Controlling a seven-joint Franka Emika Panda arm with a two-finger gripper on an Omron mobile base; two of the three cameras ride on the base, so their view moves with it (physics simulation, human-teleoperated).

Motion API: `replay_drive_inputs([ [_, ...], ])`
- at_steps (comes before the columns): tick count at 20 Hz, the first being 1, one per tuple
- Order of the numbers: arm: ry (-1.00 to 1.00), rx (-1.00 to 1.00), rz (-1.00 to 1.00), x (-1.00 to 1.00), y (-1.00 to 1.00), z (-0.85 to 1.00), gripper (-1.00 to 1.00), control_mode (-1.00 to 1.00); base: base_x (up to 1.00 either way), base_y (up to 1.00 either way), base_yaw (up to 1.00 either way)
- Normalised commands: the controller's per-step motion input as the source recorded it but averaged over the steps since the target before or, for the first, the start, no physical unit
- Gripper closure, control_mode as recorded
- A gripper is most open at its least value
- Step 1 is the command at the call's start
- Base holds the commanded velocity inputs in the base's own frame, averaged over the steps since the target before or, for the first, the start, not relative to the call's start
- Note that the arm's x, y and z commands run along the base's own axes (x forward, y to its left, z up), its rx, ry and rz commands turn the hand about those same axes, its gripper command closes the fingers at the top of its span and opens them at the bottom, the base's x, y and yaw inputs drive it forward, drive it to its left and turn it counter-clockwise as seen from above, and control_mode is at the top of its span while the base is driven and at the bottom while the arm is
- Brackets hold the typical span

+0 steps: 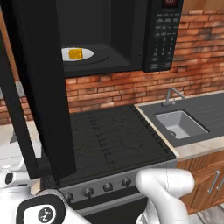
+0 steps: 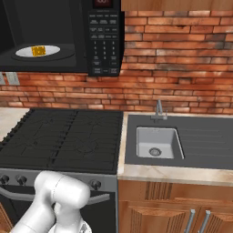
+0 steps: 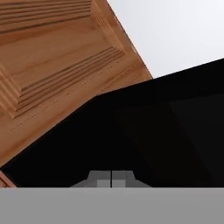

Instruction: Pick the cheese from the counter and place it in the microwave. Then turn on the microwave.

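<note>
Hand view gives you the tool (image 3: 111, 178) at bottom centre, its two tips pressed together on nothing, close before a flat matte black surface; ribbed brown wooden cabinet panelling fills the upper left. Left base view, upper left: the cheese (image 1: 75, 54), a small yellow-orange chunk, sits on a white plate (image 1: 87, 54) inside the microwave (image 1: 162, 39), whose tall black door (image 1: 43, 87) stands swung open. Lower right lies the beige marble tabletop (image 1: 197, 148).

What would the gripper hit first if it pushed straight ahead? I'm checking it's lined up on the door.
Probably the microwave door: its black panel faces the shut gripper, though depth is unclear.
</note>
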Motion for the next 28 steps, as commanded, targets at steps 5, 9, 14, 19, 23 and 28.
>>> replay_drive_inputs([
  [5, 0.07, 0.05, 0.07, -0.07, -0.60, 0.35, 1.00, -1.00, 0.00, 0.00, 0.00],
  [9, 0.12, 0.17, 0.01, -0.14, -0.73, 0.28, 1.00, -1.00, 0.00, 0.00, 0.00],
  [14, 0.15, 0.22, 0.00, -0.05, -0.74, 0.33, 1.00, -1.00, 0.00, 0.00, 0.00],
  [19, 0.17, 0.25, 0.01, 0.00, -0.71, 0.41, 1.00, -1.00, 0.00, 0.00, 0.00],
  [23, 0.16, 0.24, 0.03, 0.00, -0.69, 0.37, 1.00, -1.00, 0.00, 0.00, 0.00],
  [28, 0.15, 0.22, 0.04, 0.00, -0.64, 0.30, 1.00, -1.00, 0.00, 0.00, 0.00],
])
